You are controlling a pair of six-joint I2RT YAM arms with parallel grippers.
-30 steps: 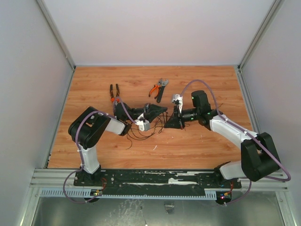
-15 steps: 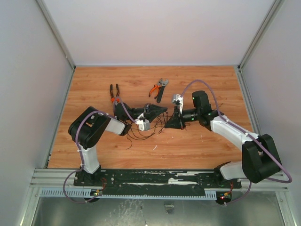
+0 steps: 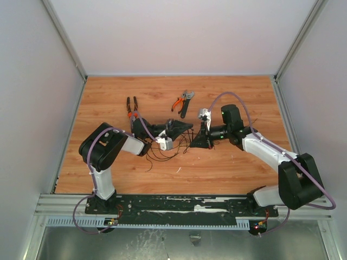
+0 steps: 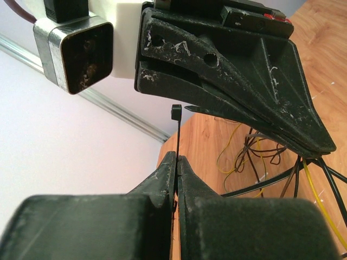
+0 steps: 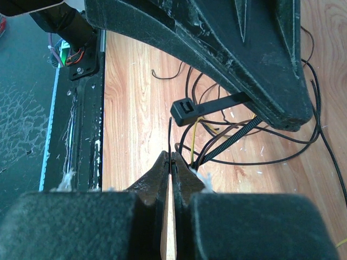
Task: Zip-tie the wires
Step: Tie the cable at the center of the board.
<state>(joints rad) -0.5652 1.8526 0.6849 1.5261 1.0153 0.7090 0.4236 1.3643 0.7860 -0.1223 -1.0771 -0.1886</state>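
Slightly shifted to the right since a second ago is the right arm (image 3: 260, 147), as seen from above; the left arm (image 3: 108, 147) is kept where it was, and both grippers are held tip to tip over the middle of the wooden table (image 3: 233, 173); the left gripper (image 4: 175, 165) is pressed together on the zip tie (image 5: 184, 110), which is pinched just behind its square head, and the head is seen standing clear of the fingertips; the right gripper (image 5: 171, 158) is likewise closed, and a thin black strand is nipped between its fingers, its free end reaching up to just beside the head; this strand is taken for the tie's tail tip, though that cannot be told for certain; the ribbed tail is seen running from under the left gripper down toward the right fingers; the wires (image 4: 259, 145) are spread in loose loops on the wood beneath the grippers, a yellow strand among them; dark-handled pliers (image 3: 132, 110) and orange-handled pliers (image 3: 177, 103) are laid farther back on the table.
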